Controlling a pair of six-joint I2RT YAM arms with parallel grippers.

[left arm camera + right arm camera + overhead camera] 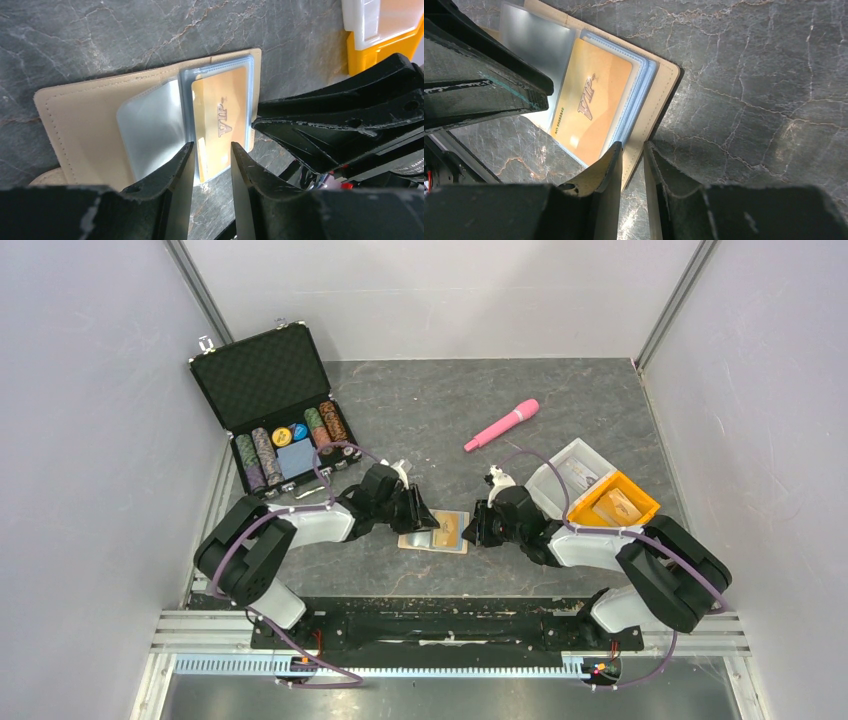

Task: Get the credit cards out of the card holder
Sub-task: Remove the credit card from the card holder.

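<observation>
The gold-orange plastic credit card (pixel 220 117) marked VIP sat in a clear sleeve (pixel 185 100) of the tan leather-like bifold card holder (pixel 85 120), which lay open and flat at the near middle of the dark grey marbled surface (pixel 420 410). The left claw (pixel 210 146) stood part open, its fingers just above the card's left edge with nothing gripped. The right claw (pixel 632 145) was narrowed to a slit at the holder's tan border, and whether it pinched that edge could not be told.
</observation>
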